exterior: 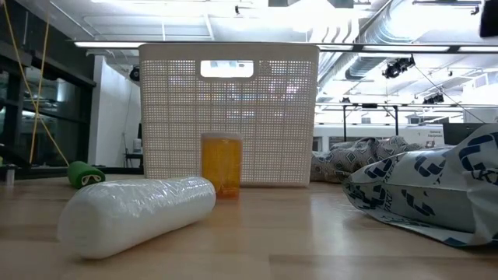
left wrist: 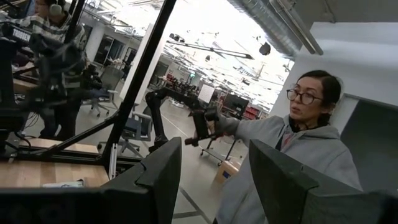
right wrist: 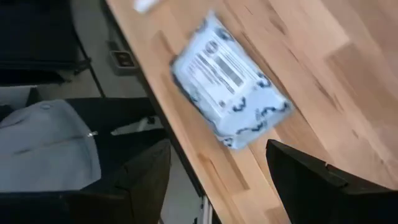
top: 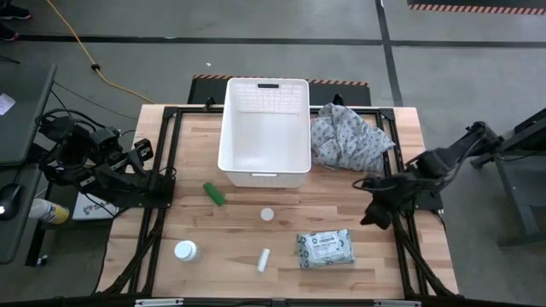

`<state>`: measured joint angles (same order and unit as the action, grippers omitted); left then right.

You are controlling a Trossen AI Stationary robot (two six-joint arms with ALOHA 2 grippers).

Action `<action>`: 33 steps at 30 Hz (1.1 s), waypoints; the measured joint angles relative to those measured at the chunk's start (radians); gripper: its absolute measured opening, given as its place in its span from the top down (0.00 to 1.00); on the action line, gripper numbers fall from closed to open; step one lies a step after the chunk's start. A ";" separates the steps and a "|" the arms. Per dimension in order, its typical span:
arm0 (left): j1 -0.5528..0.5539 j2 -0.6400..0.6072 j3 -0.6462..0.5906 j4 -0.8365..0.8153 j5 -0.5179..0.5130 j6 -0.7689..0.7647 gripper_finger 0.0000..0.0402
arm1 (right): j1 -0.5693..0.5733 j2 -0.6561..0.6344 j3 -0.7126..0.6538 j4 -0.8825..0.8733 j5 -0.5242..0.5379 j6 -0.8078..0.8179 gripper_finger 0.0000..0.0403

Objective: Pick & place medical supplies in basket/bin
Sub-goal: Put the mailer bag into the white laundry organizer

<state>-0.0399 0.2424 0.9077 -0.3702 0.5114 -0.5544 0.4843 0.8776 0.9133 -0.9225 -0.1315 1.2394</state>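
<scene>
The white lattice bin [top: 264,132] stands at the table's far middle, and it shows in the low view [exterior: 229,117] too. On the wood lie a green cylinder [top: 213,194], a white-capped amber bottle [top: 267,214] [exterior: 222,165], a white bottle [top: 185,251], a small white tube [top: 264,259] [exterior: 140,214] and the grey-green wipes packet [top: 325,247] [right wrist: 230,106]. My right gripper [top: 375,213] [right wrist: 217,180] hovers open at the table's right side, above and to the right of the packet. My left gripper [top: 160,183] [left wrist: 214,180] waits open at the left edge.
A crumpled grey patterned cloth [top: 350,136] lies against the bin's right side. A black frame [top: 166,153] runs along the table's edges. A person [left wrist: 298,143] stands beyond the table in the left wrist view. Bare wood lies between the bin and the items.
</scene>
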 joint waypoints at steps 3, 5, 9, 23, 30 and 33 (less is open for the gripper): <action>0.000 0.000 0.000 0.000 0.000 0.000 0.45 | 0.000 0.000 -0.075 0.080 -0.007 0.039 0.37; 0.000 0.000 0.000 0.000 0.000 -0.002 0.45 | 0.000 0.000 -0.123 0.160 -0.007 0.060 0.37; 0.000 0.000 0.000 0.000 0.000 -0.003 0.45 | 0.000 0.000 -0.218 0.330 -0.008 0.108 0.37; 0.000 0.000 0.000 -0.080 -0.003 -0.035 0.45 | 0.001 0.000 -0.374 0.534 -0.035 0.204 0.37; 0.000 0.000 0.000 -0.111 -0.005 -0.035 0.45 | 0.010 0.000 -0.374 0.464 -0.006 0.248 0.37; 0.000 0.000 0.000 -0.112 -0.006 -0.035 0.45 | 0.034 0.009 -0.374 0.465 0.043 0.278 0.37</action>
<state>-0.0399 0.2420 0.9077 -0.4825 0.5056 -0.5892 0.5180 0.8867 0.5396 -0.4576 -0.0889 1.5174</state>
